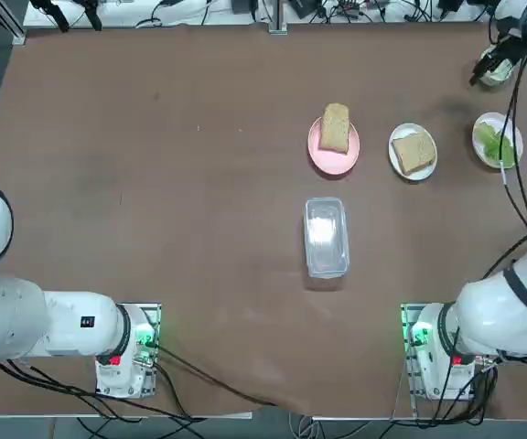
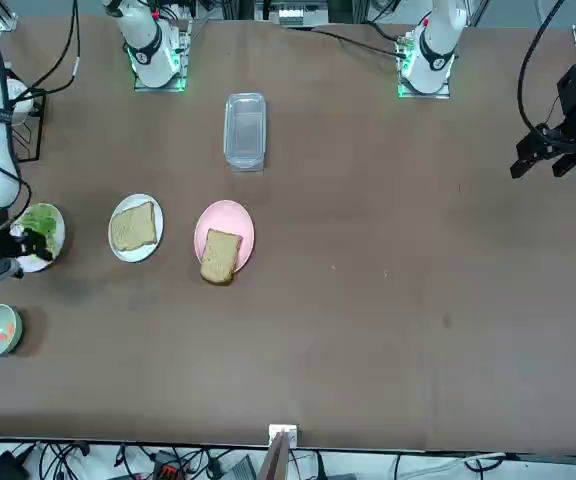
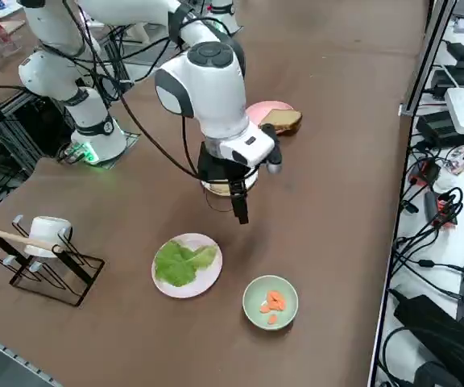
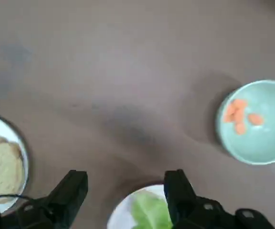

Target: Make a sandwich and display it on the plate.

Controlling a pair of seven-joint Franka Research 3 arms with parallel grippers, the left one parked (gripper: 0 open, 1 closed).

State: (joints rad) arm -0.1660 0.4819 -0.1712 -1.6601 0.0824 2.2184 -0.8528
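Observation:
Two tan toast slices lie apart: one (image 1: pixel 335 126) on a pink plate (image 1: pixel 332 163), the other (image 1: pixel 414 153) on a white plate (image 1: pixel 410 129). Green lettuce (image 3: pixel 180 262) lies on a second white plate (image 3: pixel 206 278). Orange carrot bits (image 3: pixel 273 301) sit in a pale-green bowl (image 3: pixel 256 313). My right gripper (image 3: pixel 240 214) hangs open and empty above the table, between the toast's white plate and the lettuce plate. In the wrist view my right gripper (image 4: pixel 128 191) has the lettuce (image 4: pixel 149 212) just below it and the bowl (image 4: pixel 261 143) off to one side.
A clear lidded plastic container (image 1: pixel 326 236) lies mid-table, nearer the arm bases. A wire rack holding a white cup (image 3: pixel 45 234) stands at the table's right edge. Cables trail along the table's far edge.

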